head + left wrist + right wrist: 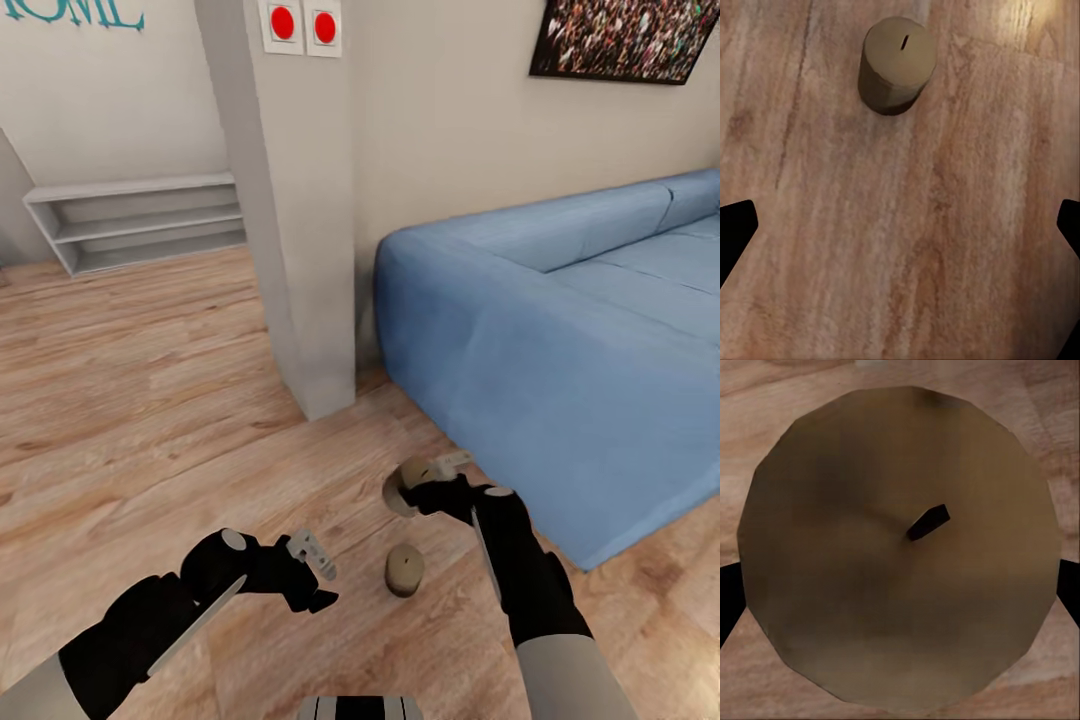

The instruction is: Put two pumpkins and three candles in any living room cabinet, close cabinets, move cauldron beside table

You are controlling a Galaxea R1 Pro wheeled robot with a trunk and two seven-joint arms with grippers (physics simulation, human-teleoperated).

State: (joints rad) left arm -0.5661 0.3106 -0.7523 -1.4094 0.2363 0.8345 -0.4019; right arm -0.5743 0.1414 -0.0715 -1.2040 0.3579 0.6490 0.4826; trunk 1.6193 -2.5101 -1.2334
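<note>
Our right gripper sits down over a candle on the wooden floor beside the blue sofa, its fingers straddling the wax; whether they have clamped yet we cannot tell. We should centre on the wick, squeeze, then lift straight. Our left gripper hangs spread above the floor, near a second candle

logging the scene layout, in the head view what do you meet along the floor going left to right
left end effector → loose candle standing on the wood floor → right end effector around the second candle → blue sofa
</note>
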